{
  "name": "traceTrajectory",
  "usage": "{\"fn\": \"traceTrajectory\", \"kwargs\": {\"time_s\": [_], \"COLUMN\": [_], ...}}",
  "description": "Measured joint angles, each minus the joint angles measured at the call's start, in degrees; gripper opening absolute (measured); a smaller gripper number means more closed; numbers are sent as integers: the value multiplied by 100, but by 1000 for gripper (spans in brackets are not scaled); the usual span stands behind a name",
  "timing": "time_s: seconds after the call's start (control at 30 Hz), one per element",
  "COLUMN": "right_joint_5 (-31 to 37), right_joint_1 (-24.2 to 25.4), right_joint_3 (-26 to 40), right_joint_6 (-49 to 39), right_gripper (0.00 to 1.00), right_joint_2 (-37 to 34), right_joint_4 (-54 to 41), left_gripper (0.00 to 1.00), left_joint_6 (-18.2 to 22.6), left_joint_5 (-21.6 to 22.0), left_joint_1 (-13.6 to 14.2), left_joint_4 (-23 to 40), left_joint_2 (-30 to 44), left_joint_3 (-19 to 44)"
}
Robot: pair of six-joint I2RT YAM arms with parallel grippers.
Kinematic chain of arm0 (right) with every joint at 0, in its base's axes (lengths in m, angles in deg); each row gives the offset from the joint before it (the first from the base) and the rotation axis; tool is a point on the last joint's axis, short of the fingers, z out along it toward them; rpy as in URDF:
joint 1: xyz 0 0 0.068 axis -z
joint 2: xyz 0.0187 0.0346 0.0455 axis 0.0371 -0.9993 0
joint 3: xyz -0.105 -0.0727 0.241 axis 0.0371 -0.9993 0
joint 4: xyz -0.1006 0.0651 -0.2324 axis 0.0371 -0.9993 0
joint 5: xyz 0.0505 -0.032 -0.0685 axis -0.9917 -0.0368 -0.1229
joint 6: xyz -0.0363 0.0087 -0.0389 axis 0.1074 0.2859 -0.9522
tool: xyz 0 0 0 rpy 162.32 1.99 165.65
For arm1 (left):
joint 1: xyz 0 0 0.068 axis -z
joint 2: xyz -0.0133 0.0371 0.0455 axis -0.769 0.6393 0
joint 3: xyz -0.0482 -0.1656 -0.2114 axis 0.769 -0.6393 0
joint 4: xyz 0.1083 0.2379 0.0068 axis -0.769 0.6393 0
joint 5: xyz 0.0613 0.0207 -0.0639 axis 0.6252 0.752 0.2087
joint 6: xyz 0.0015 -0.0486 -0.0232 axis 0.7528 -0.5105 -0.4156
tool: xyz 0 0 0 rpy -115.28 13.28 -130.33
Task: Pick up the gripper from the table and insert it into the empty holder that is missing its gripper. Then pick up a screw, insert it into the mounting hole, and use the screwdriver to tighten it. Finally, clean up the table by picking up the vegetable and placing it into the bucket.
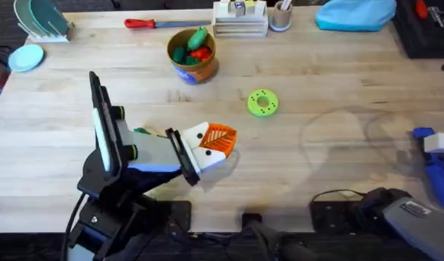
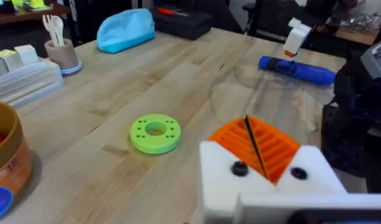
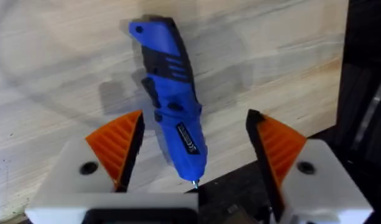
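Near the green ring disc [image 1: 262, 103], on the side toward the arm bases, my left claw [image 1: 216, 140] rests low over the worktop [image 1: 316, 72], orange pads pressed together, holding nothing I can see. My right claw [image 3: 193, 149] gapes wide astride the screwdriver [image 3: 171, 99] lying flat, pads clear of it. I see the vegetable [image 1: 198, 37] in the bucket [image 1: 193, 56], beyond the disc.

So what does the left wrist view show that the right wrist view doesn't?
Left wrist adds the green ring disc, the bucket, a blue cloth bundle, a cup of utensils, and the left end effector, shut. Right wrist adds how the right end effector stands: open, either side of the screwdriver, not touching. Both share the screwdriver lying on the wooden table.
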Motion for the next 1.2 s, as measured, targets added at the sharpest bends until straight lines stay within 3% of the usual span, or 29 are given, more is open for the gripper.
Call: {"fn": "traceTrajectory", "kwargs": {"time_s": [0.4,0.97,1.1,1.2], "right_joint_5": [-711,-759,-803,-855], "right_joint_1": [237,237,237,235], "right_joint_3": [0,0,0,0], "right_joint_6": [-182,-181,-182,-182], "right_gripper": [992,991,935,828], "right_joint_2": [-959,-1935,-1972,-1985], "right_joint_4": [38,501,502,474], "left_gripper": [9,9,9,9], "left_joint_6": [-1,0,0,0], "left_joint_5": [0,0,0,0], "left_joint_1": [0,0,0,0], "left_joint_4": [0,0,0,0], "left_joint_2": [0,0,0,0], "left_joint_3": [0,0,0,0]}}
